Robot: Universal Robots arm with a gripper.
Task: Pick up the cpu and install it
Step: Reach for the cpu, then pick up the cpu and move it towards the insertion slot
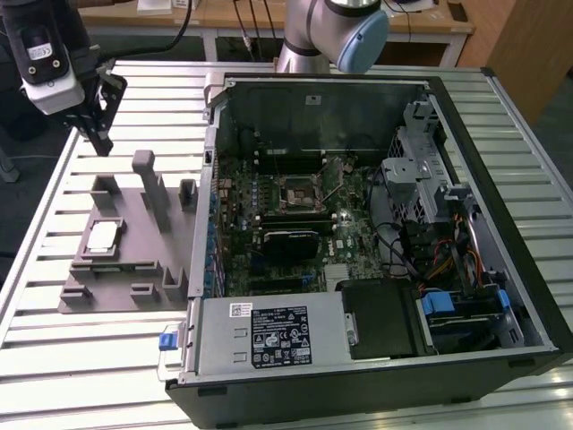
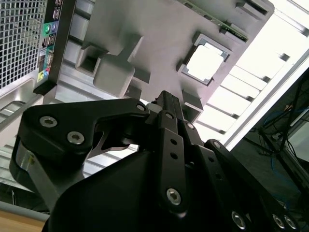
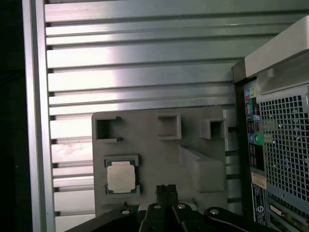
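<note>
In the exterior view, hangs with end effector (image 1: 100, 134) narrow and empty, cpu (image 1: 101, 236) seated in the tray (image 1: 134, 260) below it, well apart; in the second wrist view, finds the cpu (image 2: 205, 62) beyond the closed tips; in the first wrist view, likewise, cpu (image 3: 120, 175) untouched.
</note>
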